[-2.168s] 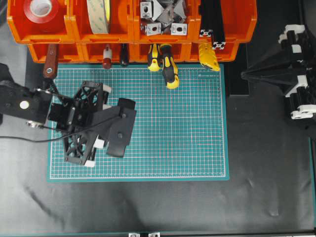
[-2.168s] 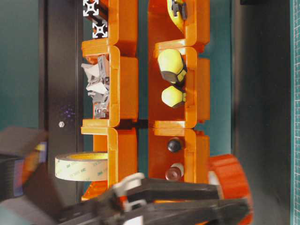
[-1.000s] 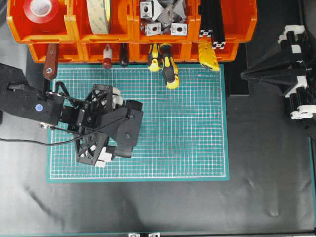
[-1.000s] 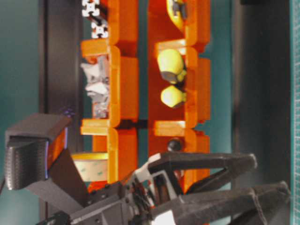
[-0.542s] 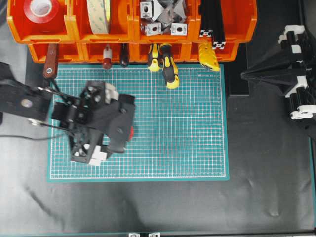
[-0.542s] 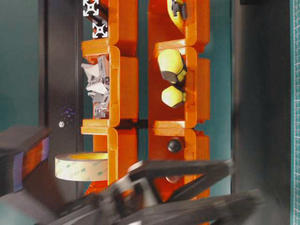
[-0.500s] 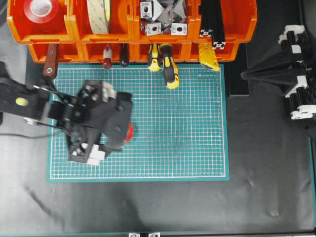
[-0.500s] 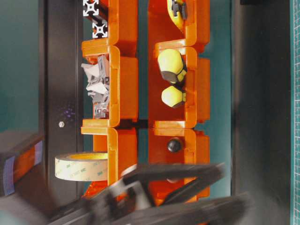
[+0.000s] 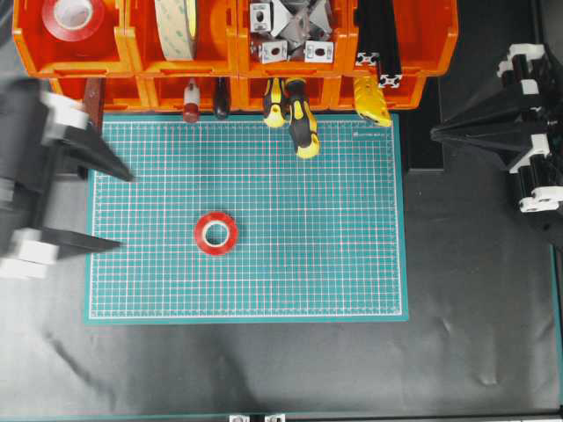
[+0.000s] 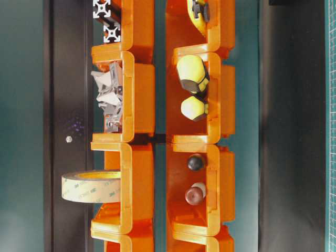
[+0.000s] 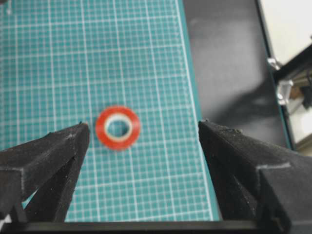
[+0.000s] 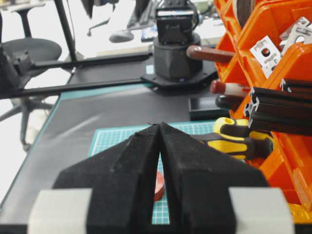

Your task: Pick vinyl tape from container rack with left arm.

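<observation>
Your vinyl tape (image 9: 215,233) lies flat on green cutting mat (image 9: 334,264), well apart from container rack (image 9: 233,53). Left end effector (image 9: 119,211) at mat's left edge, jaws spread wide, empty; wrist view puts tape (image 11: 117,128) between them, untouched. Right end effector (image 9: 435,132) parked at tabletop's right, jaws pressed together. Second red roll (image 9: 72,18) sits in top-left bin. Cream tape's outer face reads "3M".

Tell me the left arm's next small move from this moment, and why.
Probably nothing more than a retreat toward rest. The small vinyl tape lies flat on the green mat, out of the container rack. The left gripper is open and empty, clear of the roll. The right gripper is shut and parked to the side. The pick looks finished.
</observation>
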Available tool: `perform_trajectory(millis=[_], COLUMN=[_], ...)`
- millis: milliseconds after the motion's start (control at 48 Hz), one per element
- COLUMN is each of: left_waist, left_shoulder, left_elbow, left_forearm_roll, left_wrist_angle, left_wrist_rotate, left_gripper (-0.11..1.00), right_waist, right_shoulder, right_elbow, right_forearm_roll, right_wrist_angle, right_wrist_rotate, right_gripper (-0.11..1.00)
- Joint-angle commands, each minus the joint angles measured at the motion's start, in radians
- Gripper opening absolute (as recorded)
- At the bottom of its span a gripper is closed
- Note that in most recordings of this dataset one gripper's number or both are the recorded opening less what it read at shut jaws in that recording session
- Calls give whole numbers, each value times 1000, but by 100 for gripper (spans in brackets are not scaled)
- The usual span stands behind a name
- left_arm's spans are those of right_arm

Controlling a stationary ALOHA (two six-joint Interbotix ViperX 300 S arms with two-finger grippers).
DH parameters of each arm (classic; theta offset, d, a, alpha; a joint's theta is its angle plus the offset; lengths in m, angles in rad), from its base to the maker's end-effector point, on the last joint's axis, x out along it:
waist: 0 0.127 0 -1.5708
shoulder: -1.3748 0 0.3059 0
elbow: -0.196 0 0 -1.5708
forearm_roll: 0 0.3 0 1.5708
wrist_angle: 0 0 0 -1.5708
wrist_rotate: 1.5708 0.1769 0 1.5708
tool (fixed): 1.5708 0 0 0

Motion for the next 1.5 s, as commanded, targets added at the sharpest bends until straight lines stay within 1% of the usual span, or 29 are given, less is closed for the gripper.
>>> perform_trajectory(millis=[0, 167, 333, 459, 563, 646, 750, 855, 1084, 1230, 1334, 1480], left_waist=[0, 25, 40, 69, 87, 91, 91, 94, 94, 95, 95, 94], left_shoulder=[-107, -268, -388, -472, -529, -566, -588, -589, -591, -581, -580, -583], left_elbow=[38, 114, 164, 201, 235, 278, 318, 342, 345, 354, 367, 382], left_forearm_roll=[2, 2, 2, 2, 0, 2, 0, 0, 2, 2, 2, 2], left_wrist_angle=[-14, -61, -103, -130, -189, -265, -321, -333, -341, -382, -410, -414], left_wrist_rotate=[12, 11, 11, 5, 5, 5, 3, 0, -2, -3, -2, -6], left_gripper=[86, 82, 80, 80, 80, 80, 80, 80, 80, 80, 80, 80], right_waist=[0, 2, 2, 2, 2, 2, 2, 2, 2, 2, 2, 2], right_shoulder=[5, 3, 2, 2, 2, 2, 2, -8, -28, -29, -35, -38], right_elbow=[-12, -11, -12, -12, -12, -11, -11, -14, -12, -14, -15, -12], right_forearm_roll=[3, 3, 3, 3, 3, 3, 2, 2, 0, -2, -3, -3], right_wrist_angle=[-8, -8, -12, -14, -14, -14, -15, -15, -15, -20, -46, -54], right_wrist_rotate=[2, 0, 0, 0, 0, -2, -2, -6, -6, -8, -9, -9], right_gripper=[0, 0, 0, 0, 0, 0, 0, 0, 0, 0, 0, 0])
